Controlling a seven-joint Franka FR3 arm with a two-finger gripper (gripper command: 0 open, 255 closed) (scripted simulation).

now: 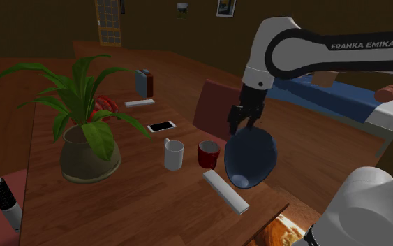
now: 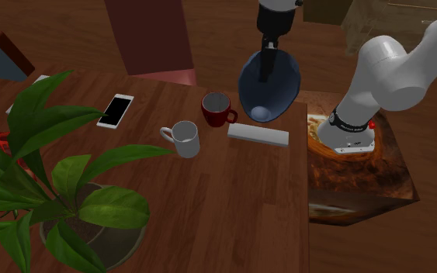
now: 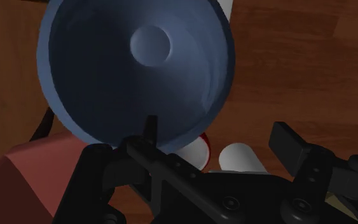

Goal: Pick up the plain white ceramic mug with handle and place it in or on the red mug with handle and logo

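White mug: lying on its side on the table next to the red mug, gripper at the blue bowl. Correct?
No: the white mug stands upright on the table next to the red mug, gripper at the blue bowl; the second exterior view shows it.

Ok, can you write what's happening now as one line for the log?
end effector: open, at rim of tilted blue bowl | white mug: upright on table, untouched | red mug: beside it

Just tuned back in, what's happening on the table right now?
The gripper is at the rim of a blue bowl, which is tipped steeply near the edge of the table. Its fingers look apart, not clasping the bowl. The white mug and red mug stand upright side by side, untouched.
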